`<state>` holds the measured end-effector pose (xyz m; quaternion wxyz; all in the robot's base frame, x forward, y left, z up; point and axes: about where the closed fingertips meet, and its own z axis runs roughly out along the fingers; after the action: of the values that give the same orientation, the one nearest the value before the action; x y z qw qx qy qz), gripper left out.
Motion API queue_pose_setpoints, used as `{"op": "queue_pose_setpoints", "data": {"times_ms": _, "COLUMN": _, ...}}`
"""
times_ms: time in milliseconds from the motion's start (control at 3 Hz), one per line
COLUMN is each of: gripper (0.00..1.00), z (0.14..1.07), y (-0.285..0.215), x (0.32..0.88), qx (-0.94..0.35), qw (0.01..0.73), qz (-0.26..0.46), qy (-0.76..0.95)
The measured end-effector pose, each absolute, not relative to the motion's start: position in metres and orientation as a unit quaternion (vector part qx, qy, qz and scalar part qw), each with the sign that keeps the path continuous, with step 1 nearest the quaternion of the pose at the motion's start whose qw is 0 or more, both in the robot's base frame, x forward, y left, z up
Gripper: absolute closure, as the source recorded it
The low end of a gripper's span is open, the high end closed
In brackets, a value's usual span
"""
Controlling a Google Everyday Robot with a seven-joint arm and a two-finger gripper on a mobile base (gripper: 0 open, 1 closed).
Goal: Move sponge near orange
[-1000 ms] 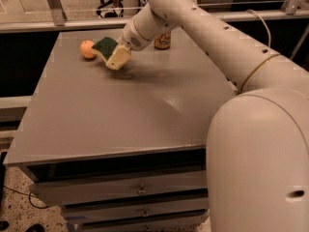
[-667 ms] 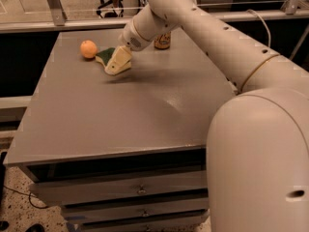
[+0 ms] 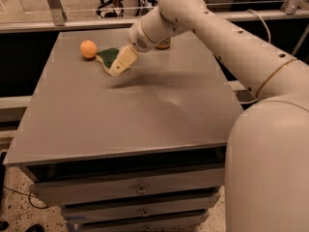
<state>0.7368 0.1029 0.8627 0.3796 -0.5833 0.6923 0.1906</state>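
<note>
The orange point(image 3: 88, 49) sits on the grey table point(image 3: 125, 120) near its far left corner. The sponge point(image 3: 108, 56) lies just right of the orange with its dark green top up and a pale yellow edge showing, the two touching. My gripper point(image 3: 120, 63) is over the sponge's right end and hides that part of it. It no longer grips the sponge.
A gold-brown can point(image 3: 163, 44) stands at the back of the table, mostly hidden behind my arm point(image 3: 203, 23). A railing runs behind the table's far edge. Drawers point(image 3: 140, 190) are under the front edge.
The gripper has shifted slightly right and down, away from the orange. More of the sponge's green top now shows, lying low on the table beside the orange.
</note>
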Motion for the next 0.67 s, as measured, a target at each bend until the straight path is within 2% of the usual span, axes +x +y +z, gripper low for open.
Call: {"op": "queue_pose_setpoints", "data": {"times_ms": 667, "gripper": 0.00, "z": 0.878, "y": 0.071, "x": 0.679, "qx": -0.514, "qw": 0.485, "qz": 0.246, "qy": 0.664}}
